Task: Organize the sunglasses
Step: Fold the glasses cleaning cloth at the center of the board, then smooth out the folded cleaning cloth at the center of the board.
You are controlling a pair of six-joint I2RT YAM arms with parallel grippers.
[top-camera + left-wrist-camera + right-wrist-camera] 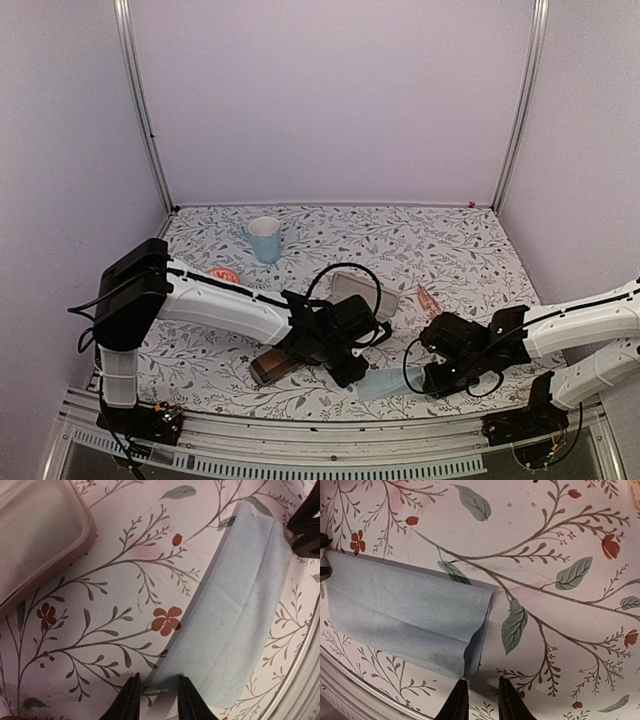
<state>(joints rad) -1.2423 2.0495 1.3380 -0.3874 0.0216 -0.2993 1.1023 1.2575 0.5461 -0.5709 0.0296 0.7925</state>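
Observation:
A folded pale blue cloth (385, 384) lies flat near the front edge, between my two grippers. In the left wrist view my left gripper (159, 692) stands slightly open, its fingertips astride the near corner of the cloth (235, 605). My right gripper (480, 695) is at the other end, jaws narrowly apart, the left fingertip just touching the curled-up end of the cloth (405, 615). A small pinkish-tan shape, apparently the sunglasses (428, 299), lies behind the right gripper (436, 383). It is too small to make out in detail.
A pink oblong case (40, 535) lies just behind the left gripper (352, 376), and a brown case (272, 366) sits to its left. A blue cup (265, 240) stands at the back left, with a small red thing (225, 275) near it. The table's metal front rail (350, 680) runs close by the cloth.

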